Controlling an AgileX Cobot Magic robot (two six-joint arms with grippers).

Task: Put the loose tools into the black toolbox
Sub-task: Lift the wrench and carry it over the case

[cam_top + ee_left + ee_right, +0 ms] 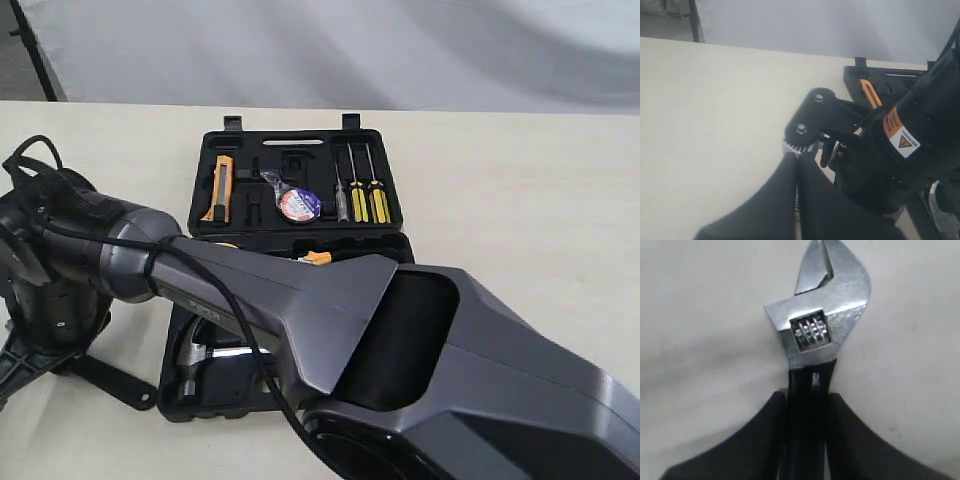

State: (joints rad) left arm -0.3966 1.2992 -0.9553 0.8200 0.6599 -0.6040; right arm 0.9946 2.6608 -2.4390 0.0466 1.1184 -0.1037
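In the right wrist view the silver-jawed black adjustable wrench [825,315] points away from the camera over the beige table. My right gripper [807,405] is shut on its black handle, one finger on each side. The black toolbox [212,140] lies open on the table. The blue-and-white tape roll [299,205] sits in its far half. A steel part that looks like the hammer head [210,355] shows in the near half, which an arm mostly hides. My left gripper [798,161] is shut and empty, facing my right arm. The exterior view shows only my right gripper.
A large grey arm link [330,320] crosses the foreground and covers the near half of the toolbox. The far half holds an orange utility knife [222,187] and three screwdrivers [360,190]. My right arm's wrist and gripper, with cables, are at the left.
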